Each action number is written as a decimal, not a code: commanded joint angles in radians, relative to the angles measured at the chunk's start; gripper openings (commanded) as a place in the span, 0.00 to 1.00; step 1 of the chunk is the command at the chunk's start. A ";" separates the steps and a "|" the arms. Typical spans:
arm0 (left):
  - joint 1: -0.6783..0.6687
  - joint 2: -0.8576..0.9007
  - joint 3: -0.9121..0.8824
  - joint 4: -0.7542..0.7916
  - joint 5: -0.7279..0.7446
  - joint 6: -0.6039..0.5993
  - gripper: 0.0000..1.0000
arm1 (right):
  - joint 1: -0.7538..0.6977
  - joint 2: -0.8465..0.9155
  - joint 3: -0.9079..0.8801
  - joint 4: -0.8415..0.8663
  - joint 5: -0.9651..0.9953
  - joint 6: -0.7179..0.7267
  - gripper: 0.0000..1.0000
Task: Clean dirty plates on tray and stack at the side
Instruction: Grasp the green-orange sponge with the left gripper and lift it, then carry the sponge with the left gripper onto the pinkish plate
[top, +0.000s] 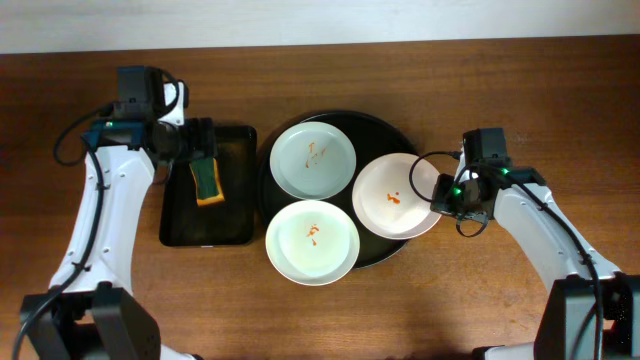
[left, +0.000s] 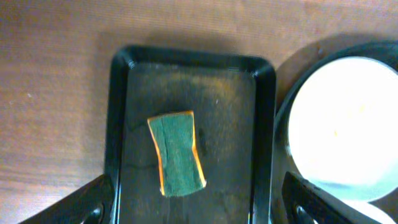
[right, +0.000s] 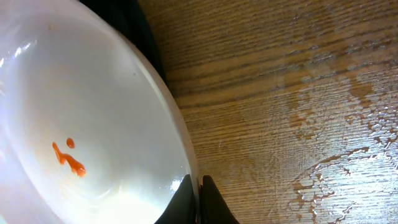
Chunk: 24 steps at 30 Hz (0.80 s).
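Observation:
Three white plates with orange-red smears lie on the round black tray: a back plate, a front plate and a right plate that overhangs the tray's right rim. My right gripper is shut on the right plate's rim; in the right wrist view its fingers pinch the rim of the plate. My left gripper is open above the rectangular tray, its fingers spread wide well above the green sponge.
A small rectangular black tray left of the round tray holds the green and orange sponge. In the left wrist view the rectangular tray sits beside a white plate. Bare wood table lies right of the plates.

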 joint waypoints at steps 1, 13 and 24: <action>0.000 0.106 0.002 -0.014 -0.014 0.000 0.84 | -0.003 -0.019 0.018 0.001 0.008 0.005 0.04; 0.000 0.384 0.002 0.076 -0.038 0.001 0.61 | -0.003 -0.019 0.018 -0.002 0.008 0.005 0.04; -0.002 0.402 -0.014 0.053 -0.074 0.001 0.40 | -0.003 -0.019 0.018 -0.005 0.008 0.005 0.04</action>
